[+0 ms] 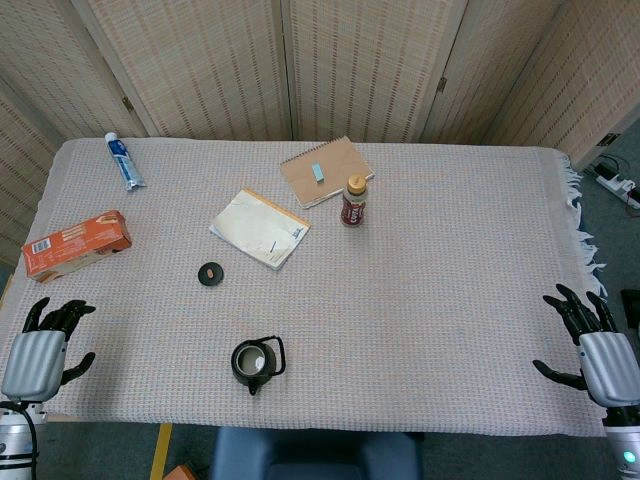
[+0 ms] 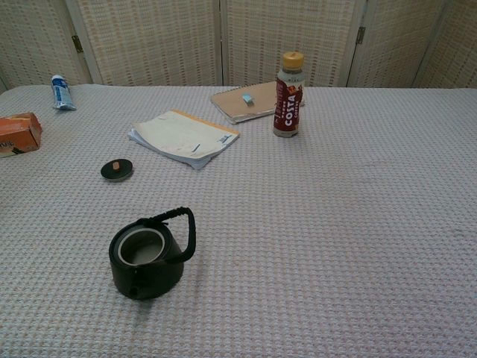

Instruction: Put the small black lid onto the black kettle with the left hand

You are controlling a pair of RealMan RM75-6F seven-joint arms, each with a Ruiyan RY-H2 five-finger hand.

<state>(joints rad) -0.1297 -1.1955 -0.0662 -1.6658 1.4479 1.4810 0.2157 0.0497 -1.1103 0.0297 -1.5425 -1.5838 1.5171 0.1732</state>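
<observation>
The black kettle (image 1: 257, 364) (image 2: 147, 258) stands near the table's front edge with its mouth uncovered and its handle tipped to the right. The small black lid (image 1: 210, 274) (image 2: 117, 169), round with a tan knob, lies flat on the cloth behind and slightly left of the kettle. My left hand (image 1: 45, 345) hovers at the front left corner, well left of both, fingers spread and holding nothing. My right hand (image 1: 592, 345) is at the front right edge, also spread and empty. Neither hand shows in the chest view.
An orange box (image 1: 77, 243) lies at the left edge and a toothpaste tube (image 1: 124, 161) at the back left. A pale booklet (image 1: 260, 227), a brown notebook (image 1: 326, 171) and a Costa bottle (image 1: 354, 200) occupy the middle back.
</observation>
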